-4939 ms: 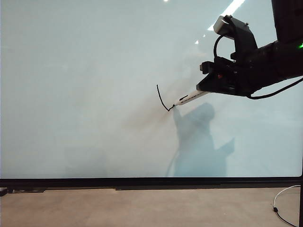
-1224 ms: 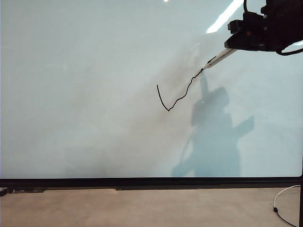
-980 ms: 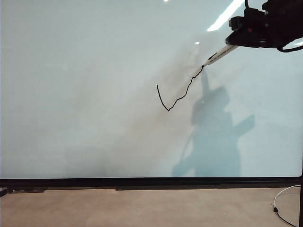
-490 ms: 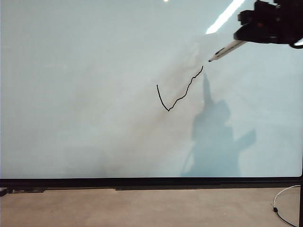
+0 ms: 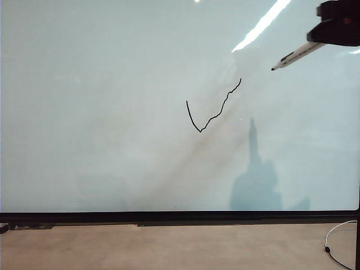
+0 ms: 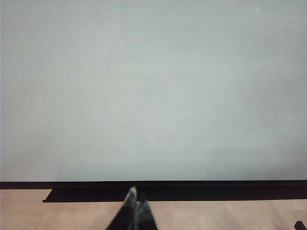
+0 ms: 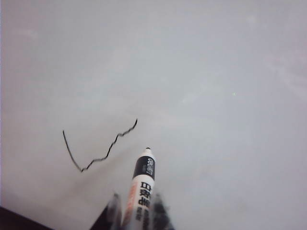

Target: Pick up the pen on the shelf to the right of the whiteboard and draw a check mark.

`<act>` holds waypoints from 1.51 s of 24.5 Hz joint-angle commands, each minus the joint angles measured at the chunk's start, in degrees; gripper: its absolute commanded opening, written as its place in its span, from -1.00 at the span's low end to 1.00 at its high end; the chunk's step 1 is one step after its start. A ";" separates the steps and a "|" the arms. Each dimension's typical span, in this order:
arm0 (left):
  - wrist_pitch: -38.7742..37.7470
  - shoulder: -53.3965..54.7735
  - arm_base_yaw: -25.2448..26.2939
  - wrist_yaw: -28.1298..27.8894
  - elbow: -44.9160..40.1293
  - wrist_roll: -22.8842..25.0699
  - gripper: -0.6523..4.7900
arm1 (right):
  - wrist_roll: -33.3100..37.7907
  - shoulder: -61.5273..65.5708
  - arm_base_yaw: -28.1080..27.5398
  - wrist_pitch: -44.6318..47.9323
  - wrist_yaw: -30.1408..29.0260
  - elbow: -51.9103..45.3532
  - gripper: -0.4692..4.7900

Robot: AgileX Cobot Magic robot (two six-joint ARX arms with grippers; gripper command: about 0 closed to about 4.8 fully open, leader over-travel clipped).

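Pinching the pen (image 5: 297,54) between my right gripper's (image 5: 322,40) 2 fingers, I hold it at the upper right of the exterior view, in front of the whiteboard (image 5: 112,112). The pen slants down and to the left from the gripper, its dark tip pointing toward the board but clear of the drawn line, up and to the right of the stroke's end. In the right wrist view the pen (image 7: 140,189) sticks out from between the fingers of my right gripper (image 7: 136,211), white barrel with black lettering and a dark band near the tip, and the tip sits just beside the upper end of the check mark (image 7: 98,148) without touching it.

The check mark (image 5: 212,108) lies near the middle of the board: 1 short stroke dropping to a low point, then 1 longer, wobbly stroke climbing to the right. A dark shadow with a thin spike falls on the board low on the right, well below the pen. The board's black bottom frame runs along the full width, with a tan surface below it and a white cable at the far right.

My left gripper (image 6: 135,211) shows only in its own wrist view, fingers pressed together with nothing between them, low in front of the board's (image 6: 153,96) bottom frame.
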 commanded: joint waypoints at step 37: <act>0.74 0.02 0.00 0.00 0.17 0.24 -0.78 | -0.13 -48.57 -0.02 -30.12 6.45 -15.28 -0.84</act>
